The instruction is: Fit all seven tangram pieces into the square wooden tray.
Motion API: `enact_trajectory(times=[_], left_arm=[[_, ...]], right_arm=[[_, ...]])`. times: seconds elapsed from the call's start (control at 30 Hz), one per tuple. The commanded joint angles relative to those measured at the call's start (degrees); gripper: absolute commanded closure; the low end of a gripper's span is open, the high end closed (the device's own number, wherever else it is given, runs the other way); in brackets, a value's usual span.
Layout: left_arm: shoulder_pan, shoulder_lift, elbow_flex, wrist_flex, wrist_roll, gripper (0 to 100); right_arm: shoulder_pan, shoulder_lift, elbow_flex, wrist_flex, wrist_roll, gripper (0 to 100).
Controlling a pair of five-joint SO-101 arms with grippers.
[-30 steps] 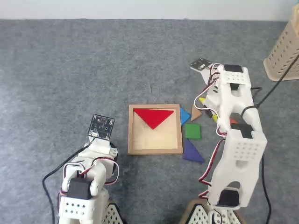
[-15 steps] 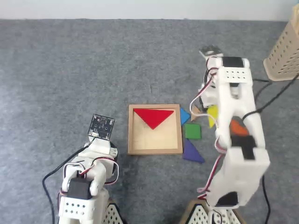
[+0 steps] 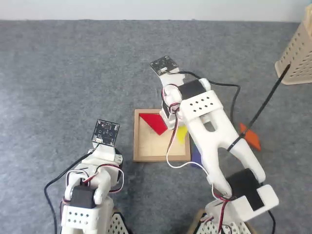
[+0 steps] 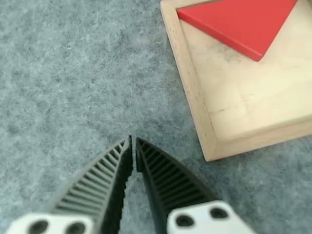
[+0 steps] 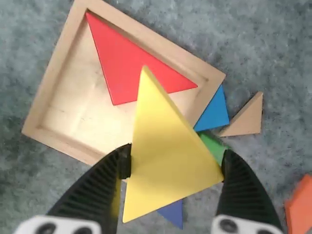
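Observation:
The square wooden tray lies mid-table with a red triangle in its far part. Above the tray's right side my right gripper is shut on a large yellow triangle, seen as a yellow patch under the arm. Just right of the tray lie a blue piece, a tan triangle, a green piece and a dark blue piece, all partly hidden. An orange piece lies farther right. My left gripper is shut and empty over the carpet, near the tray's left corner.
Grey carpet covers the table. A beige perforated rack stands at the far right, with a black cable of the right arm passing in front of it. Open carpet lies left of and beyond the tray.
The right arm has swung left from the loose pieces to over the tray, carrying the yellow triangle. The left arm has not moved.

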Motion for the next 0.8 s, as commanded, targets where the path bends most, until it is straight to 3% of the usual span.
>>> enact_trajectory(times=[0.0, 0.4, 0.6, 0.77], left_arm=[[-0.1, -1.2, -1.1, 0.4, 0.4, 99], [-0.1, -1.2, -1.1, 0.4, 0.4, 99], [-0.1, -1.2, -1.1, 0.4, 0.4, 99], [-0.1, -1.2, -1.1, 0.4, 0.4, 99]], right_arm=[[-1.6, -4.2, -0.1, -2.4, -3.4, 81.9], [-8.7, -4.2, 8.8, -17.2, -15.6, 81.9], [-12.5, 1.4, 6.1, -19.7, -17.8, 81.9], [-13.9, 8.7, -0.4, -15.5, -17.8, 81.9]])
